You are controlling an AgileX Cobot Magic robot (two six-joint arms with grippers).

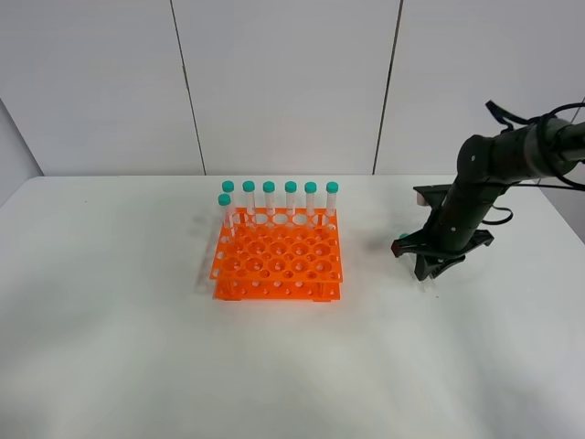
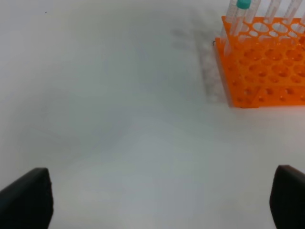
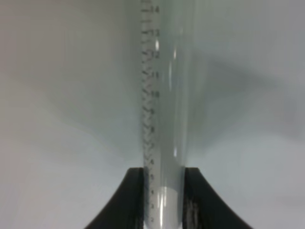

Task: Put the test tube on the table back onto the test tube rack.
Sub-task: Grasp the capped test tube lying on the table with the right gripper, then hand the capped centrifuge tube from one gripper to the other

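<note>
Right jaws clamped on tube (image 3: 164, 95) near tip end, low on surface (image 1: 110, 347), right of rack (image 1: 279, 261). Left jaws stood apart, empty. Tube looked light, stiff, slick; end hold could let it swivel.

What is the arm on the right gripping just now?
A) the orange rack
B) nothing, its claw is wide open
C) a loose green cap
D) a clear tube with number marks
D: in the right wrist view the right gripper is shut on the clear tube, one black finger on each side, and the high view shows it well clear of the orange rack.
</note>
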